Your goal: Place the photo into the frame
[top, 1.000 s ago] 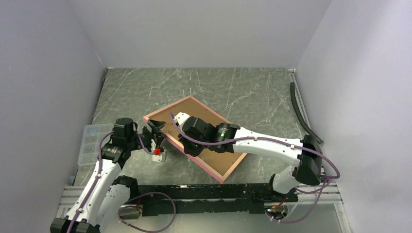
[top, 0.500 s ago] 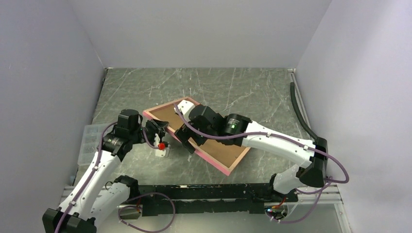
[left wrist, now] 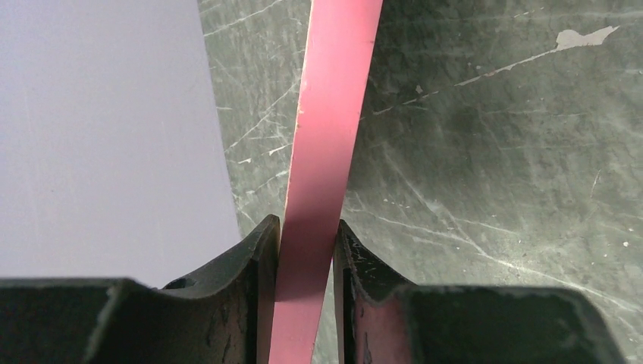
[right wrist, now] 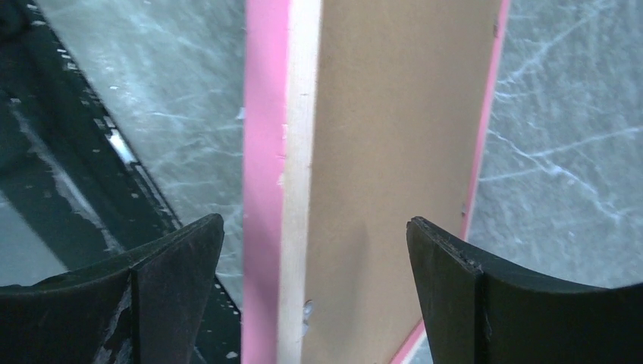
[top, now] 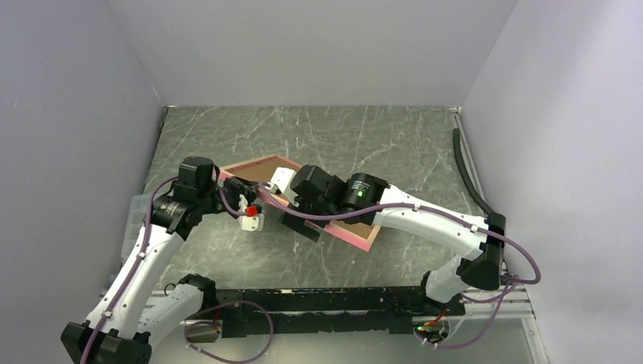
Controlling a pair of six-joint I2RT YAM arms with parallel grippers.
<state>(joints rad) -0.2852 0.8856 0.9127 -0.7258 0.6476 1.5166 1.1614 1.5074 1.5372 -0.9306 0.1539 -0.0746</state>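
The frame (top: 350,233) stands tilted up on its long edge in the middle of the marble table, its light brown rear side (right wrist: 394,136) showing. My left gripper (top: 241,192) is shut on its narrow pink border (left wrist: 326,114) near the left corner, and the border fills the gap between the fingers (left wrist: 258,258). My right gripper (top: 298,222) stands open beside the frame's near side. In the right wrist view its jaws straddle the pink and pale wood edge (right wrist: 280,152) without touching it. The photo is hidden.
A clear plastic box (top: 133,226) lies at the table's left edge, partly behind my left arm. A black hose (top: 464,163) runs along the right wall. The black mounting rail (top: 326,303) crosses the near edge. Grey walls close in the table on three sides.
My left gripper has shut on the frame's border and lifted that side. My right gripper has opened and let go of the frame, which now stands steeper.
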